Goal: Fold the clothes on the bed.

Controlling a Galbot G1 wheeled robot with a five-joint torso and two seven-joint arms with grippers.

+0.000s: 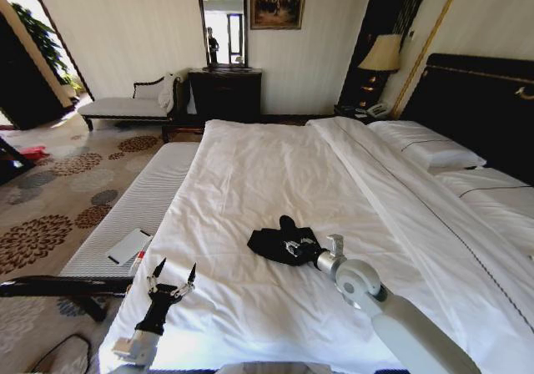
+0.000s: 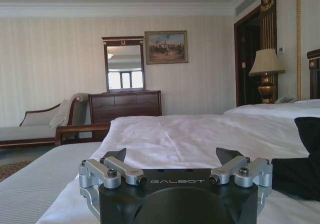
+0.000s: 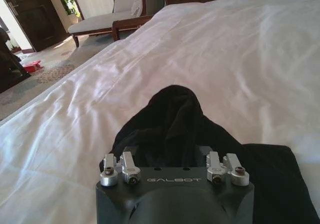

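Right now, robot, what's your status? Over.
Left tool open, hovering near bed edge. Right tool on the crumpled black T-shirt, grip hidden. Nothing in the way on duvet.

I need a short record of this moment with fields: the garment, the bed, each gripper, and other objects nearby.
garment: black T-shirt, crumpled in a heap on the duvet, not folded
bed: white duvet, pillows by the dark headboard
right gripper: down at the T-shirt; fingertips hidden in the fabric
left gripper: open, raised over the bed's left edge, apart from the T-shirt
nearby: chaise bench, dresser, lamp
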